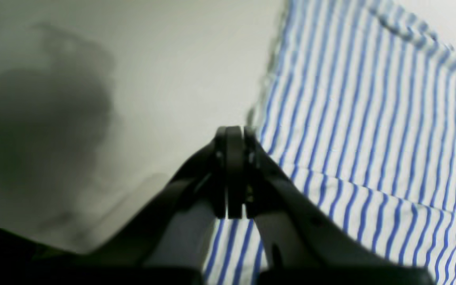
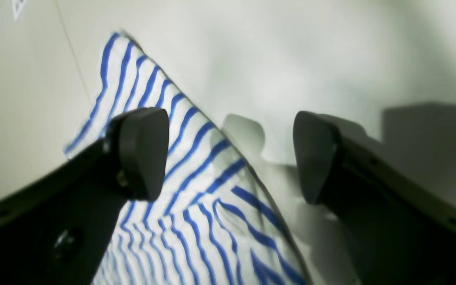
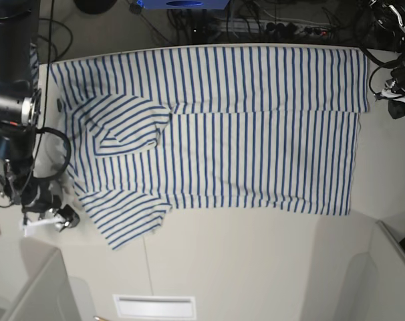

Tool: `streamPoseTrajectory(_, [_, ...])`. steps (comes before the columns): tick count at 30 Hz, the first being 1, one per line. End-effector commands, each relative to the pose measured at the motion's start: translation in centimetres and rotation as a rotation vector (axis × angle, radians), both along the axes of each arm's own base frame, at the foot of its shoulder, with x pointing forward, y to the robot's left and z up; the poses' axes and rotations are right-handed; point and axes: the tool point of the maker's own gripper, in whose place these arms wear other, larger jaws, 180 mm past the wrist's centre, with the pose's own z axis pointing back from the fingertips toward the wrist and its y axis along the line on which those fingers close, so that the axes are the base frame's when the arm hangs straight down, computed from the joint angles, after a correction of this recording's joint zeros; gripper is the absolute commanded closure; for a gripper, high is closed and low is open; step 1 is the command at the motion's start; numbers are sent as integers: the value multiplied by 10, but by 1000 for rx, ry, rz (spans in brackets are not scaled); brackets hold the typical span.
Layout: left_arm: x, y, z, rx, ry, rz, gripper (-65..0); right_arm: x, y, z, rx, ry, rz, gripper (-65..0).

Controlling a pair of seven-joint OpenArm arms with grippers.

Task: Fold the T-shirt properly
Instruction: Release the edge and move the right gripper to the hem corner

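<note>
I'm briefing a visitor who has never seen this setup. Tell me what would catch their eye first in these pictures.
The blue-striped T-shirt dominates, spread across the pale table with its far long edge already folded over and one sleeve sticking out at the near left of the base view. Next come the hands: the right hand hangs wide open over that sleeve, while the left hand is shut and raised well above the table, off to the right of the shirt.

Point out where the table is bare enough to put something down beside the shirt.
Free: the table strip below the T-shirt's lower hem, and a narrow margin past its right edge. Crowded: the left side, where the right gripper hangs open by the sleeve, and the top right corner, with cables and the left gripper.
</note>
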Motion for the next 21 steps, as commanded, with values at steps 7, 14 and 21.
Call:
streamPoseTrajectory(7, [-11,26,19,39,-50,77,-48,3,13,-7,-67,-20,77,-467])
streamPoseTrajectory(14, [-17,26,15,37,-31,77,-117,5,35,-6,-40,-43,152,-461])
streamPoseTrajectory(21, [-17,25,14,35,-30,78,-183,7,56,-10,-106,-19,258,-459])
